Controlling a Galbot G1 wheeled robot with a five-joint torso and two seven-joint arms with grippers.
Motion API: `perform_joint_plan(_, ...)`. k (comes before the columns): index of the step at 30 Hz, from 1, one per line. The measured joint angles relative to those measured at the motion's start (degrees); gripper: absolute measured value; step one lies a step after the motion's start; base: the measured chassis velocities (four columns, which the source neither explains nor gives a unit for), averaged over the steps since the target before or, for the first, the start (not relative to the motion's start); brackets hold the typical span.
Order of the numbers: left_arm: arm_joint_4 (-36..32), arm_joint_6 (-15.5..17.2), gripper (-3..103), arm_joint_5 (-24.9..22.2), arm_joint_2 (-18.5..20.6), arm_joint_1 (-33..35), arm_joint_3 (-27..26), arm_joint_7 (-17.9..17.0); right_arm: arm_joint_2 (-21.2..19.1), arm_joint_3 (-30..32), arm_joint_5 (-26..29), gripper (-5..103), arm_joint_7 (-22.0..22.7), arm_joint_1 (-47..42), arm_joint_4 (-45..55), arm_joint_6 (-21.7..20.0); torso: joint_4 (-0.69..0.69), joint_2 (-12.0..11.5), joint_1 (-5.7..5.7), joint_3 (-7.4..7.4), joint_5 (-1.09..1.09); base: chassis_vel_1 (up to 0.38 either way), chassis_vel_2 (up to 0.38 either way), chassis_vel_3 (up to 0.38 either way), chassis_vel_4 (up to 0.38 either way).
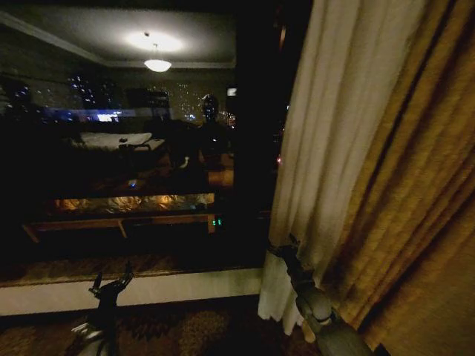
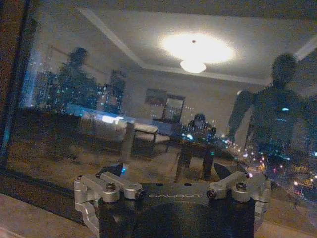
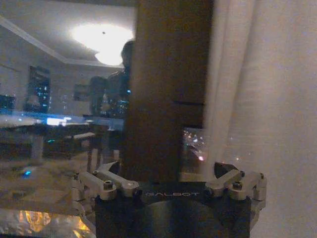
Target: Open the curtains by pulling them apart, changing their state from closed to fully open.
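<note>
A sheer cream-white curtain (image 1: 326, 133) hangs gathered into narrow folds at the right of the dark window. My right gripper (image 1: 286, 252) is raised low beside its left edge. In the right wrist view that gripper (image 3: 168, 171) is open with nothing between its fingers. There the curtain (image 3: 267, 99) hangs just past one finger, and whether it touches is unclear. My left gripper (image 1: 111, 285) sits low at the left, near the window sill. Seen from the left wrist, it (image 2: 171, 171) is open and faces bare glass.
A thick mustard-gold drape (image 1: 423, 222) hangs right of the sheer panel. A dark wooden window post (image 3: 168, 89) stands straight ahead of the right gripper. The night window (image 1: 119, 148) reflects the lit room. A pale sill (image 1: 171, 288) runs below, above patterned carpet (image 1: 185, 330).
</note>
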Motion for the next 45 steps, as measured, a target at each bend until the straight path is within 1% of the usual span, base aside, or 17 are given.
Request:
perform_joint_plan(2, 0.0, 0.0, 100, 0.0, 0.0, 0.0, 0.0, 0.0, 0.0, 0.0, 0.0, 100, 0.0, 0.0, 0.0, 0.0, 0.0, 0.0, 0.0, 0.0, 0.02, 0.327, 0.328, -0.351, -0.342)
perform_joint_plan(5, 0.0, 0.0, 100, 0.0, 0.0, 0.0, 0.0, 0.0, 0.0, 0.0, 0.0, 100, 0.0, 0.0, 0.0, 0.0, 0.0, 0.0, 0.0, 0.0, -0.02, 0.357, 0.354, -0.355, -0.353)
perform_joint_plan(40, 0.0, 0.0, 100, 0.0, 0.0, 0.0, 0.0, 0.0, 0.0, 0.0, 0.0, 100, 0.0, 0.0, 0.0, 0.0, 0.0, 0.0, 0.0, 0.0, 0.02, 0.355, 0.356, -0.359, -0.352)
perform_joint_plan(45, 0.0, 0.0, 100, 0.0, 0.0, 0.0, 0.0, 0.0, 0.0, 0.0, 0.0, 100, 0.0, 0.0, 0.0, 0.0, 0.0, 0.0, 0.0, 0.0, -0.01, 0.354, 0.338, -0.346, -0.349)
